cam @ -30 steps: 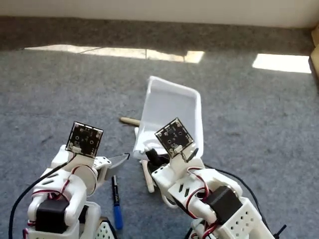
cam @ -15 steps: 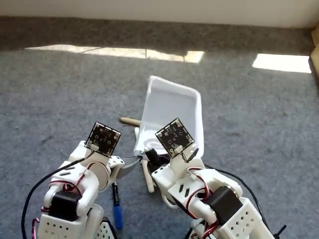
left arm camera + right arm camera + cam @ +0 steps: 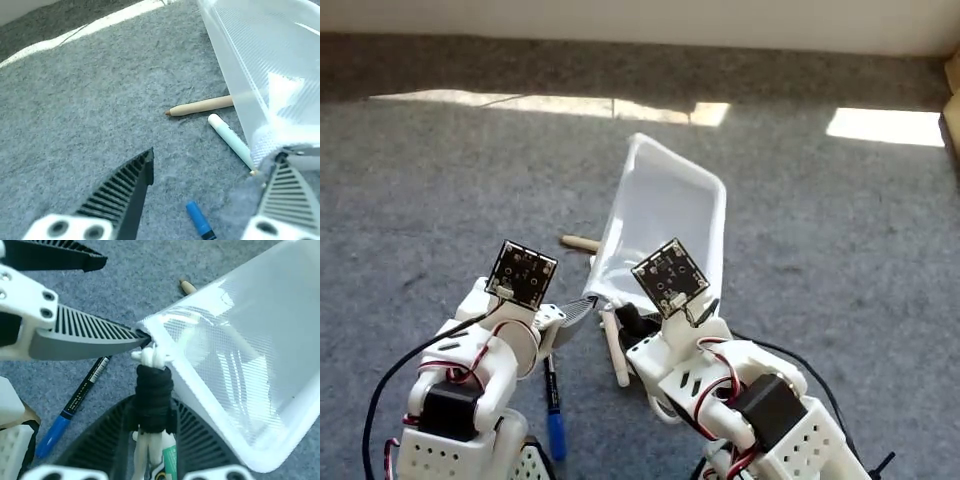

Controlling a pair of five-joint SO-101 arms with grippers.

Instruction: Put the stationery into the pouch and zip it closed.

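Handling: pouch (image 3: 665, 215) is light, floppy mesh; hold its rim or zip cord (image 3: 152, 390).
Right gripper (image 3: 152, 407): clamped on zip cord at pouch's near corner.
Left gripper (image 3: 214, 159): spread, one finger touching that corner.
Stationery: pencil (image 3: 200, 106), white pen (image 3: 230, 140), blue marker (image 3: 199, 220) on carpet (image 3: 440, 200), near-left of pouch.

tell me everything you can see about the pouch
The pouch is a translucent white mesh rectangle lying on grey carpet, with its near corner raised. A black cord pull, knotted to that corner with white string, is clamped in the right gripper. The open left gripper has one finger touching the same corner. A wooden pencil runs under its edge.
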